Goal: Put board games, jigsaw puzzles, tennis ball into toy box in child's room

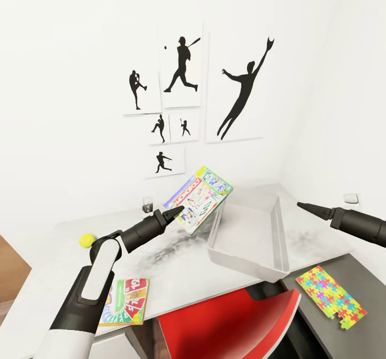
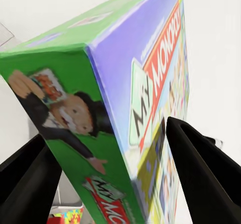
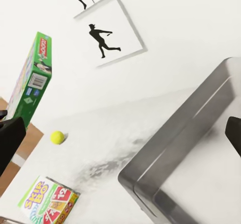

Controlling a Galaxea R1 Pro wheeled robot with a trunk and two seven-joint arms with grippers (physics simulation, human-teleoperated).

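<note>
Left arm [image 1: 99, 278]: white shell segment with a grey inset strip, black joint collars, black tapering forearm. Left tool [image 1: 177, 210]: slim, matte black, pointed fingers [image 2: 201, 169]. Right arm [image 1: 359, 225]: black ribbed cylinder narrowing to a black pointed right tool [image 1: 301, 205].

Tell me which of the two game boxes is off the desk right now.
The green Monopoly box, tilted in the air beside the grey bin, clamped by the left gripper. The Skip-Bo box lies flat on the desk's near edge.
</note>
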